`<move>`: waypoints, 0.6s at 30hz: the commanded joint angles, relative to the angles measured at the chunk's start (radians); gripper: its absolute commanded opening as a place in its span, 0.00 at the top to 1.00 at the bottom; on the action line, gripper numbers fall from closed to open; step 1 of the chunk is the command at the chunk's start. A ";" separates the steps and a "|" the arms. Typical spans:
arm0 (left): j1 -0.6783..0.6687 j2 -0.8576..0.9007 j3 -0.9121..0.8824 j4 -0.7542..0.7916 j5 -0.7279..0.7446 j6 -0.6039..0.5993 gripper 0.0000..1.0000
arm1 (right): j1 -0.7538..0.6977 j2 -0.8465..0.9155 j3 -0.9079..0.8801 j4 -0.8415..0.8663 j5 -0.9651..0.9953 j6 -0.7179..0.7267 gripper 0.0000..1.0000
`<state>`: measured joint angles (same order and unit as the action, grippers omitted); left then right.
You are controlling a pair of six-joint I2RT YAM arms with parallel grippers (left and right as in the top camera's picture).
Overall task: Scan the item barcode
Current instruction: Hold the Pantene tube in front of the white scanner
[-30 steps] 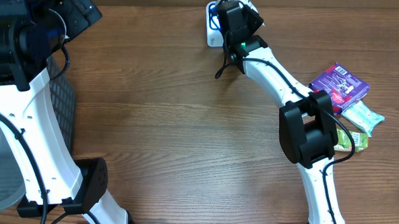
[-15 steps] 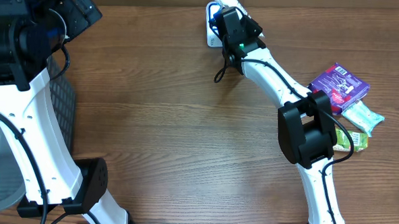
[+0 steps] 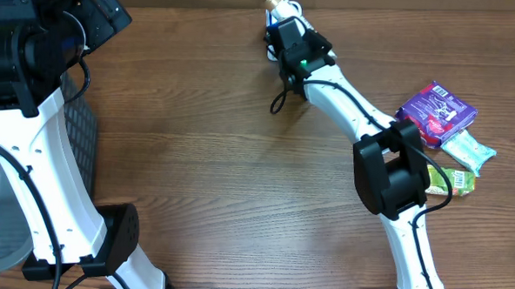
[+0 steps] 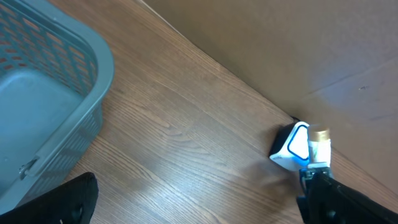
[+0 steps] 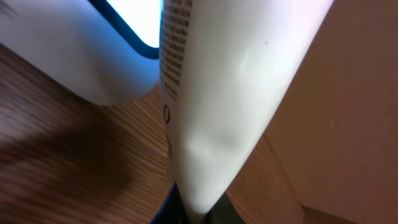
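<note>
1. Brown wood-grain table (image 3: 222, 160) fills the overhead view. A plain tan wall runs along its far edge, seen best from the left wrist.
2. The white-and-black right arm (image 3: 355, 105) stretches from the near edge to the far side of the table. Only the overhead view shows its whole length.
3. The grey slatted plastic basket (image 4: 43, 93) sits at the table's left. The left wrist view shows its rim and hollow inside, while from overhead only parts of its mesh, rim and inside appear around the left arm.
4. The left gripper (image 3: 98, 15) is up over the basket's side with its jaws spread wide and nothing in them. Two dark fingers poke into the lower corners of its own camera.
5. A purple snack packet (image 3: 437, 109), a pale green wrapper (image 3: 468, 151) and a yellow-green packet (image 3: 452, 179) lie together near the right edge. Only the overhead view shows them.
6. The small white barcode scanner with a glowing blue edge (image 4: 291, 148) stands against the far wall.
7. The right gripper (image 3: 287, 26) is clenched on the flat end of a white squeeze tube with a gold cap (image 4: 319, 143). The tube is held up just beside the scanner, close to its lit face. The right wrist view alone shows the tube's printed text, and the cap shows only in the other two views.
</note>
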<state>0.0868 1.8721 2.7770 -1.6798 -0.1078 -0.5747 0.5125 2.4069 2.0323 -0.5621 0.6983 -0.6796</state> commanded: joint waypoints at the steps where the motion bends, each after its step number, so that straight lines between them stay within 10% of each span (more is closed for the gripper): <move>1: -0.003 -0.002 0.002 0.000 0.002 -0.009 0.00 | 0.034 -0.025 0.018 -0.007 0.034 0.029 0.96; 6: -0.003 -0.002 0.002 0.000 0.002 -0.009 0.01 | 0.111 -0.077 0.018 -0.152 -0.072 0.067 0.96; 18: -0.003 -0.002 0.002 0.000 0.002 -0.009 0.01 | 0.183 -0.394 0.018 -0.469 -0.551 0.739 0.96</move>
<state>0.0868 1.8721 2.7770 -1.6798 -0.1078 -0.5747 0.7418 2.1864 2.0224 -1.0164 0.2279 -0.2588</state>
